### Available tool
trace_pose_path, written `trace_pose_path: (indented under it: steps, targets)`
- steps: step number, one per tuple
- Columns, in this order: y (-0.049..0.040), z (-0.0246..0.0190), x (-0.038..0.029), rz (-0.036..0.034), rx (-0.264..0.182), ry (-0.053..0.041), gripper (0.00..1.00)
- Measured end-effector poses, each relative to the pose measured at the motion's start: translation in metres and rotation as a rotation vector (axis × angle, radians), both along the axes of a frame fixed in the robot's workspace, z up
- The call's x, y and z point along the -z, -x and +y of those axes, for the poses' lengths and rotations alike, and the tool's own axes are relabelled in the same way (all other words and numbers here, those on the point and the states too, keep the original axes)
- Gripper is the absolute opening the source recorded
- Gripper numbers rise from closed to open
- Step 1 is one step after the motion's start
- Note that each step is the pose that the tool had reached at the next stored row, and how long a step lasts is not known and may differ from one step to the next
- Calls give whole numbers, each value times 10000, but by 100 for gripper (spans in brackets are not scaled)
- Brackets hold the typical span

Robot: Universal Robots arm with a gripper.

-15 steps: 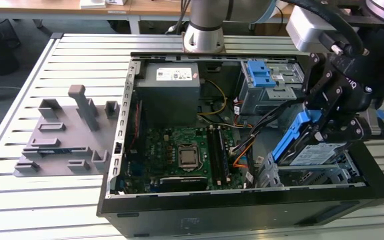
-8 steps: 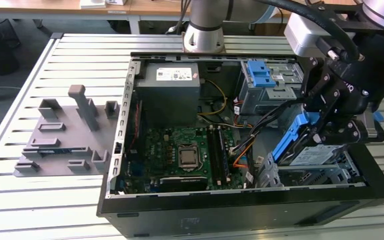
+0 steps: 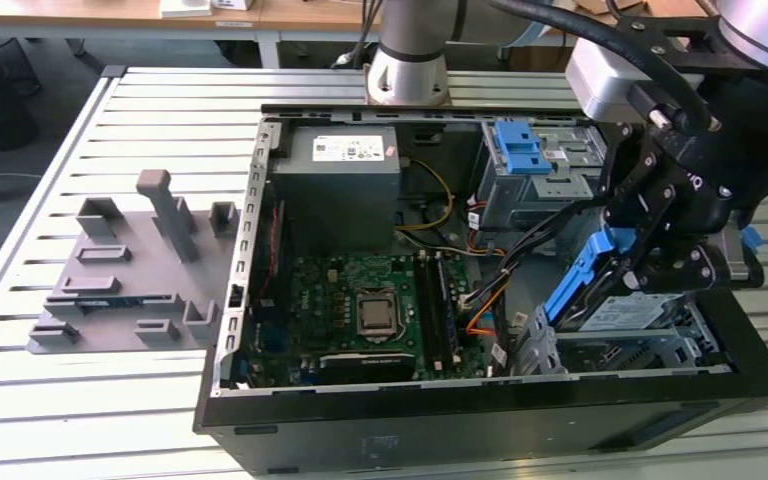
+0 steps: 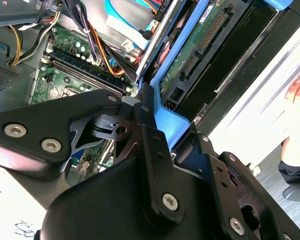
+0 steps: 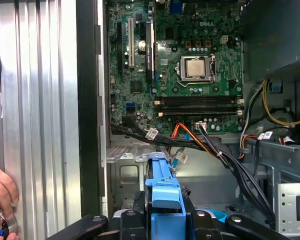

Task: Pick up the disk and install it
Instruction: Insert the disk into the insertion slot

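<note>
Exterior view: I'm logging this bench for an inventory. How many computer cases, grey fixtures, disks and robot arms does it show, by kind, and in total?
computer case: 1
grey fixture: 1
disk: 1
robot arm: 1
Total: 4

Your pincer (image 3: 651,285) shows matt black beside the disk (image 3: 624,313), silver with a white-and-blue label and framed by a bright blue bracket (image 3: 574,285). The motherboard (image 3: 371,305) is deep green, patterned with fine pale tracks, black slots and a silver square at its centre. The computer case (image 3: 491,425) is black. The cables (image 5: 202,141) run orange, yellow and black. The power supply box (image 3: 337,175) is grey with a white sticker, and the ridged latch (image 3: 524,145) is blue. Your tabletop (image 3: 91,400) is pale silver, striped by slats, and the fixture (image 3: 131,270) is plain grey.
</note>
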State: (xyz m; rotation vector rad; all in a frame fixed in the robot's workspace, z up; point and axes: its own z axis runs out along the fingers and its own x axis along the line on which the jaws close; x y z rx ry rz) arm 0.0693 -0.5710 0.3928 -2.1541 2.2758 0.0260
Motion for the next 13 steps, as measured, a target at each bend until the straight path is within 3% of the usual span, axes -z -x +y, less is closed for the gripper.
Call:
trace_pose_path:
  steps: [13]
  targets:
    - [0, 0, 31, 0, 0, -1, 36]
